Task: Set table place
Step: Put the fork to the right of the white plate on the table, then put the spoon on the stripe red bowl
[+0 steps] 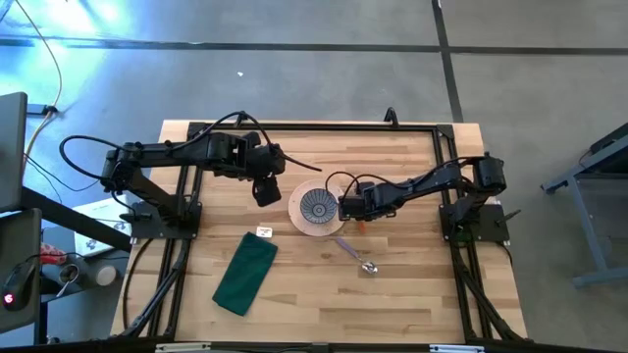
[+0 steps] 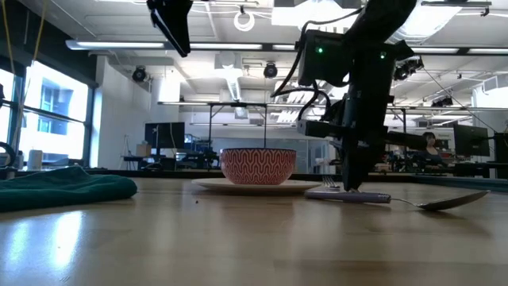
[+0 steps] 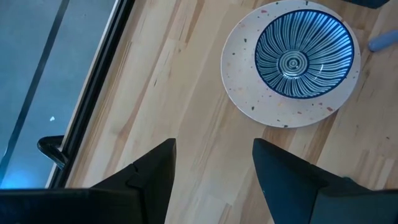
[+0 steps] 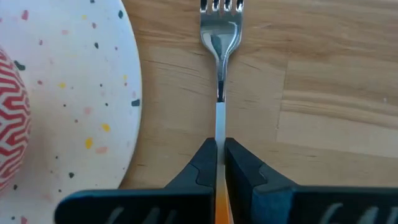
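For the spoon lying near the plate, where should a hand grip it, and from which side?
Take the spoon by its lilac handle, coming straight down from above. It lies flat on the table, apart from the plate, and the handle is the long, straight part; the rounded metal end would likely slip.

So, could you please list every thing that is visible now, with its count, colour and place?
table: one, light wood with black frame, under everything.
plate: one, cream with speckles, near the table's middle.
bowl: one, blue striped inside, red patterned outside, on the plate.
fork: one, silver with orange handle, beside the plate, in the right gripper.
spoon: one, lilac handle, on the table in front of the plate.
napkin: one, dark green, folded, on the table's left part.
tag: one, white, small, between napkin and plate.
left gripper: open, above bare wood left of the plate.
right gripper: shut on the fork's handle.
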`<state>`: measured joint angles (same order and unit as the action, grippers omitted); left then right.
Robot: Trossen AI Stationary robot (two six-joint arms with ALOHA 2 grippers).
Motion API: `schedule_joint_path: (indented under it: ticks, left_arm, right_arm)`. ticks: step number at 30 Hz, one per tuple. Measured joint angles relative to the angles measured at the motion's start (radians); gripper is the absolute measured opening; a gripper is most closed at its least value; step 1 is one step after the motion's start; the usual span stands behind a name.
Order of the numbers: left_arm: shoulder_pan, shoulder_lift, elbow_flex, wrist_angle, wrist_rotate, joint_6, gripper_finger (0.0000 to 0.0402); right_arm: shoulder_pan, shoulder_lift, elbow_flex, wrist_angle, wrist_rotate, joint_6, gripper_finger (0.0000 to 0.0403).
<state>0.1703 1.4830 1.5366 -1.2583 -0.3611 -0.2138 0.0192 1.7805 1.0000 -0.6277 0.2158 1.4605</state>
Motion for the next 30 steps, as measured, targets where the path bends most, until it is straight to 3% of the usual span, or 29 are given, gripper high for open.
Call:
schedule_joint_path:
  ticks: [5, 16, 24, 30]
  left_arm:
    - [0.0, 0.0, 0.0, 0.0, 0.007, 0.0, 0.0205]
    - [0.0, 0.0, 0.0, -0.002, 0.013, 0.0, 0.0205]
    - [0.0, 0.0, 0.0, -0.002, 0.014, 0.002, 0.0205]
    - [0.0, 0.0, 0.0, 0.0, 0.014, 0.024, 0.0205]
  right_arm:
    - [-0.006, 0.0, 0.0, 0.003, -0.007, -0.003, 0.0007]
    - [-0.006, -0.006, 0.0, 0.015, 0.012, 0.005, 0.007]
    - [0.04, -0.15, 0.0, 0.013, 0.037, -0.054, 0.0078]
    - [0.178, -0.206, 0.0, 0.008, -0.115, -0.084, 0.0078]
